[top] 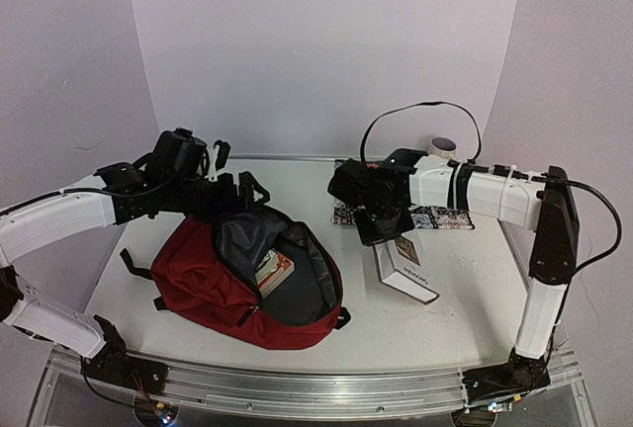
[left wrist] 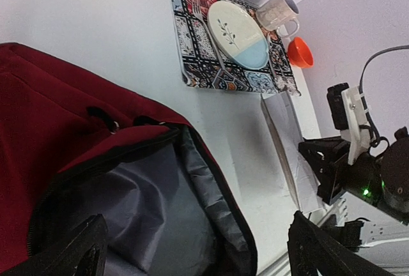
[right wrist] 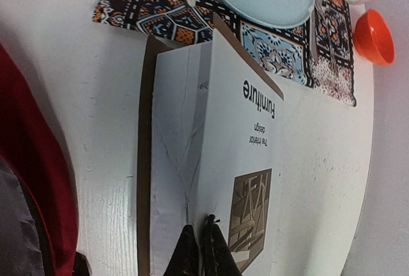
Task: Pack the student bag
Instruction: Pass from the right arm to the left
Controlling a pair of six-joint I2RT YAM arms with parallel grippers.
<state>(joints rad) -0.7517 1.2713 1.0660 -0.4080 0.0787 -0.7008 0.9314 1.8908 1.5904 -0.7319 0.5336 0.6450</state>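
My right gripper [right wrist: 199, 226] is pinched shut on the cover edge of the white Furniture book [right wrist: 223, 129], which lies closed on the table [top: 425, 333] just right of the student bag [top: 213, 284]. The bag lies at the near left, unzipped, with a smaller book [top: 274, 271] inside against its dark lining. My left gripper [left wrist: 198, 222] hangs over the bag's far edge, spread wide and holding nothing. Farther back, a patterned placemat [left wrist: 198, 39] carries a plate [left wrist: 236, 27], with a mug [left wrist: 278, 9] and an orange bowl [left wrist: 300, 52] at its right end.
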